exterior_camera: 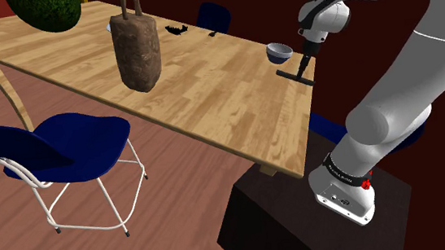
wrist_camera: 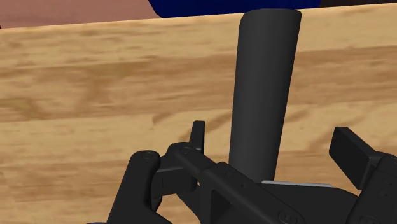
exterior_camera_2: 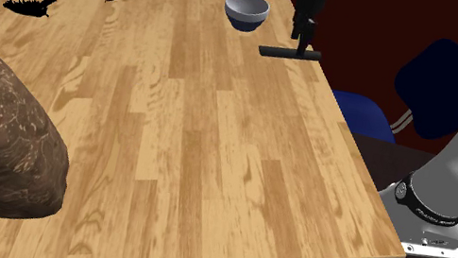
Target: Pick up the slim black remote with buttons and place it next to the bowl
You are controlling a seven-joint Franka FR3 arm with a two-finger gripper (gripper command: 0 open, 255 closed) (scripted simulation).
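Bowl (exterior_camera: 279,52) right of centre in shoulder view, on table (exterior_camera: 210,96) near its far corner. Remote (exterior_camera: 294,76) just right of and below bowl, flat on wood by table edge, near bowl, not touching it. Gripper (exterior_camera: 307,59) directly over remote, pointing down. Wrist view: fingers (wrist_camera: 197,132) spread, one each side of remote, gap visible, nothing held. Judgement: remote already beside bowl, so release stage of placing. Next: lift straight up, avoid nudging remote off edge

- A wooden table (exterior_camera: 210,96).
- A rough brown lump (exterior_camera: 137,52) stands mid-table, nearer one long edge.
- A small jagged black thing (exterior_camera_2: 28,3) lies near the opposite long edge.
- A blue chair (exterior_camera: 60,149) stands on the lump's side.
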